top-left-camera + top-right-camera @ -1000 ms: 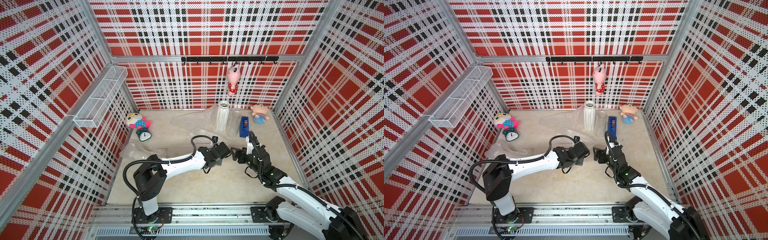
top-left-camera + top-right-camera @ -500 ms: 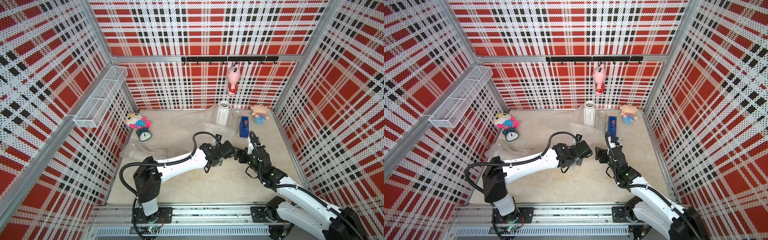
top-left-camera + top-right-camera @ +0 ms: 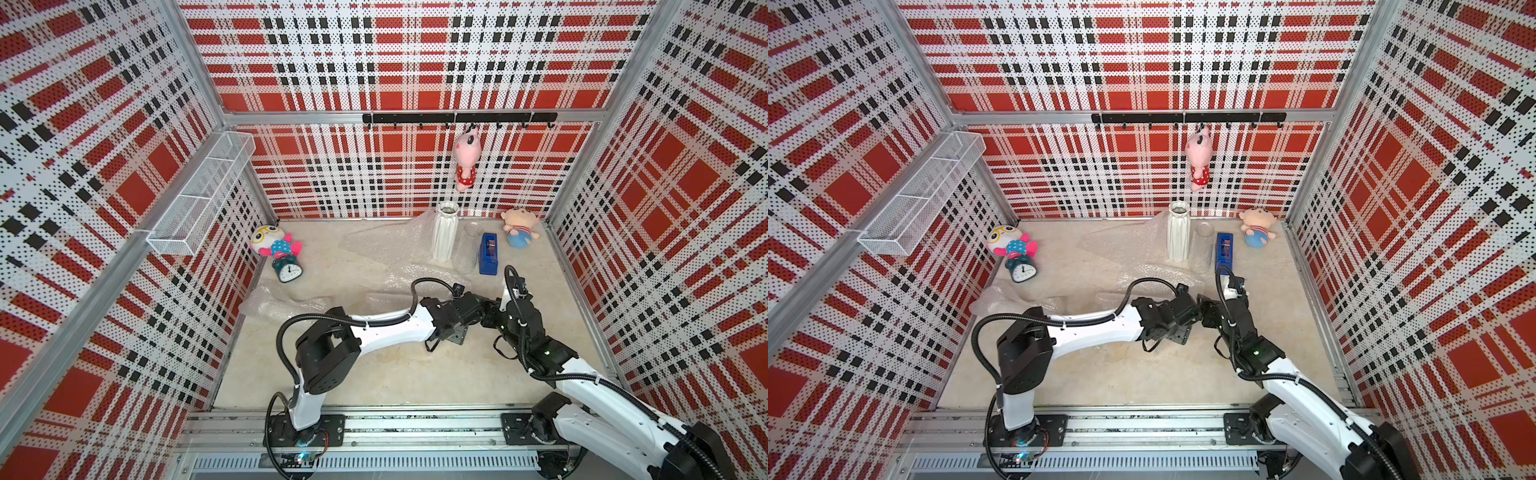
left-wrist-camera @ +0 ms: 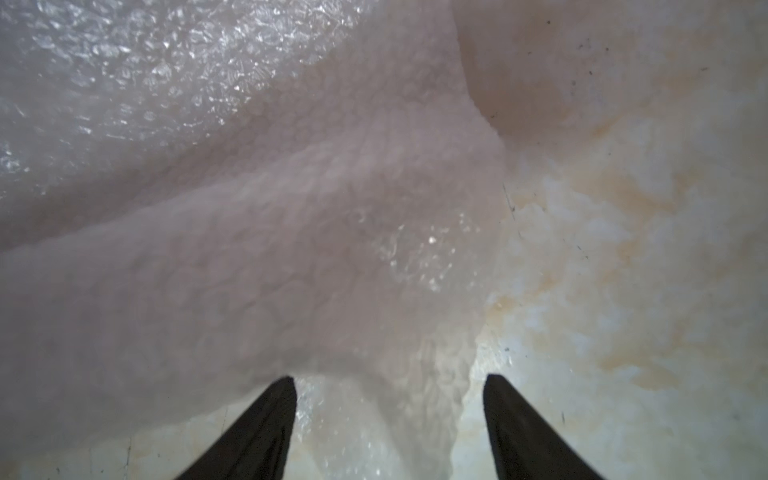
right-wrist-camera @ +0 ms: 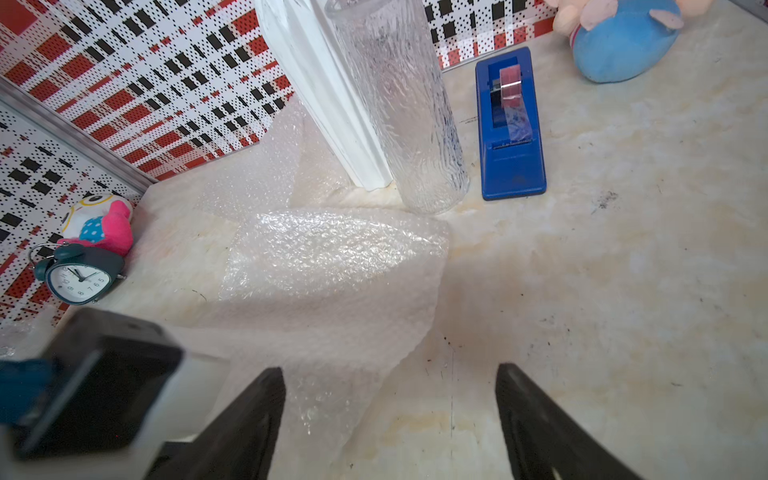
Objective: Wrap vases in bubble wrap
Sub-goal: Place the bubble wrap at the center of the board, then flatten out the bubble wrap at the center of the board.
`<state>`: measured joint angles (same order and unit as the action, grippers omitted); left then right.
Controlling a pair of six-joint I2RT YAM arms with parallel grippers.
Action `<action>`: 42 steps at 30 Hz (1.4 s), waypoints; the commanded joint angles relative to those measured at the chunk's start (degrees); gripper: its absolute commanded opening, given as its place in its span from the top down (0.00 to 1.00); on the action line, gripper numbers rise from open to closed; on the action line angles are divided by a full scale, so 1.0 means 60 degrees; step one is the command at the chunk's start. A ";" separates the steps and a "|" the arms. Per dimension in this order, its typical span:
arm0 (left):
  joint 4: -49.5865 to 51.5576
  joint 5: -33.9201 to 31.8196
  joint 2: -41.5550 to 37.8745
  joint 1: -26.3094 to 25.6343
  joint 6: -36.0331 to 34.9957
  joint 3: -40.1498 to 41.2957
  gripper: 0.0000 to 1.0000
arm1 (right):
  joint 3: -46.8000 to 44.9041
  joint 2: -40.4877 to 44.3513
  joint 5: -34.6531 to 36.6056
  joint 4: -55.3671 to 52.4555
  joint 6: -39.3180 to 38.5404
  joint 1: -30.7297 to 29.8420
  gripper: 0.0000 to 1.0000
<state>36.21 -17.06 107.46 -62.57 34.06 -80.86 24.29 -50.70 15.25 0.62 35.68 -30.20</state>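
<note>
Toward the back of the desk, near the rear wall, the tall white vase stands upright, with the clear glass vase upright just beside it. Crumpled bubble wrap lies on the desk around the two vases and spreads forward to the middle. Another sheet lies well apart by the left wall.

Both arms reach to the front edge of the middle sheet, with their grippers close together. The left gripper hangs low over the wrap with its jaws spread. A fold of plastic lies between them, and it seems loose rather than pinched, though the blur makes that hard to judge. The right gripper is also spread wide, with the sheet's edge beside one finger and mostly bare desk between the jaws.

A blue tape dispenser sits just beside the glass vase. A stuffed toy lies in the back corner. Another toy and an alarm clock sit by the left wall.
</note>
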 commanded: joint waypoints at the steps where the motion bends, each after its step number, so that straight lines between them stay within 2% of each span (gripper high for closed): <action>1: -0.0927 0.0489 -0.2157 0.0447 -0.0056 0.0908 0.15 | -0.0134 -0.0425 -0.0233 0.0280 0.0194 0.0026 0.17; 4: -0.1211 0.0459 -0.3730 0.1692 0.0357 0.2132 0.13 | 0.0084 -0.1135 -0.0523 0.0546 0.0223 0.0023 0.18; 6: -0.1256 0.0326 -0.4636 0.2796 0.0499 0.2936 0.11 | 0.0169 -0.1558 -0.1123 0.0867 0.0332 0.0033 0.17; 8: -0.1533 0.0457 -0.5513 0.4100 0.0519 0.3804 0.05 | 0.0184 -0.1944 -0.1751 0.1317 0.0501 0.0022 0.17; 9: -0.1799 0.0684 -0.5905 0.4639 0.0485 0.4209 0.01 | 0.0163 -0.2087 -0.2076 0.1531 0.0526 0.0015 0.17; 12: -0.3243 0.2380 -0.6683 0.6435 0.0398 0.5517 0.02 | 0.0020 -0.2314 -0.2728 0.2123 0.0640 -0.0218 0.17; 13: -0.3711 0.2911 -0.6736 0.6827 0.0373 0.5858 0.02 | -0.0078 -0.2345 -0.2852 0.2330 0.0748 -0.0293 0.16; 15: -0.4153 0.3240 -0.6565 0.7197 0.0369 0.6195 0.02 | -0.0335 -0.2465 -0.3048 0.2799 0.1078 -0.0387 0.17; 22: -0.5881 0.4188 -0.5175 0.7348 0.0077 0.6658 0.02 | -0.0318 -0.3550 -0.3760 0.4011 0.1403 -0.0726 0.19; 29: -0.5896 0.4384 -0.4040 0.6750 -0.0117 0.6179 0.00 | -0.0022 -0.3839 -0.3893 0.4143 0.1396 -0.0768 0.24; 31: -0.5592 0.4288 -0.3907 0.6401 -0.0196 0.5942 0.04 | 0.0076 -0.3595 -0.3615 0.3818 0.1252 -0.0754 0.24; 38: -0.4507 0.3734 -0.4689 0.4927 0.0051 0.5508 0.17 | 0.0598 -0.3059 -0.3222 0.2682 0.0583 -0.0586 0.24; 42: -0.3421 0.2944 -0.5575 0.4059 0.0496 0.5360 0.22 | 0.0726 -0.2767 -0.3048 0.2119 0.0333 -0.0519 0.25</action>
<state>9.78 3.97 77.58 -35.88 35.27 -46.54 27.51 -69.04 -4.64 16.91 39.62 -33.67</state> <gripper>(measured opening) 0.785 0.753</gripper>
